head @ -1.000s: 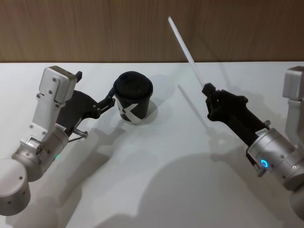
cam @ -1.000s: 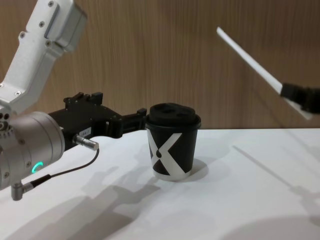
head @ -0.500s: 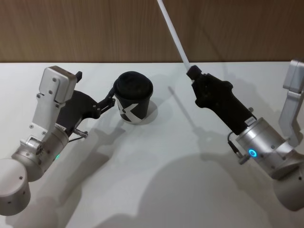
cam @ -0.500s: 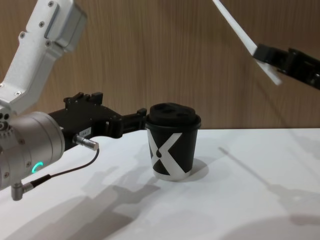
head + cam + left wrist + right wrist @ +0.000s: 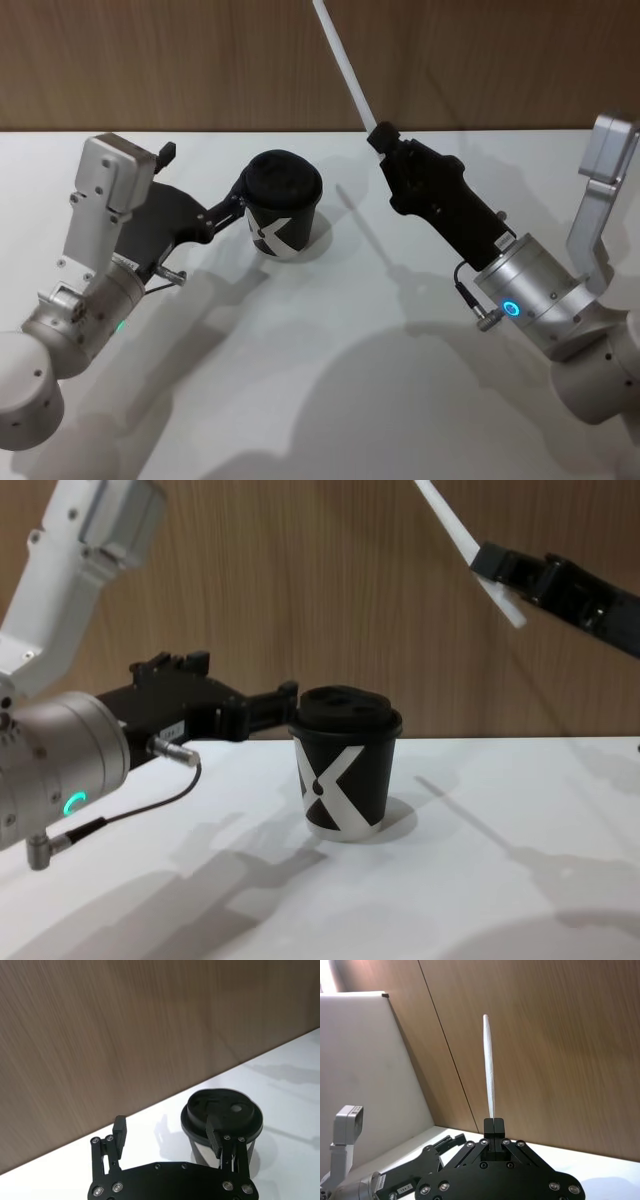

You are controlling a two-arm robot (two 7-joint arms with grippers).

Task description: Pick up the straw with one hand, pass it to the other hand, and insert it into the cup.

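Surroundings: a white table against a wood-panelled wall. A black cable loops under the left wrist.

The left gripper sits low at the cup's left with its fingers spread wide. One fingertip is at the lid's edge, and contact cannot be confirmed.

The cup stands upright on the table. It is black with a white X mark, and its domed lid is on.

The right gripper is raised above the table, to the right of the cup and apart from it. Its fingers are clamped together on the straw.

The straw is thin, white and straight. It slants up and leftward past the frame's top, and a short end pokes out below the fingers in the chest view.
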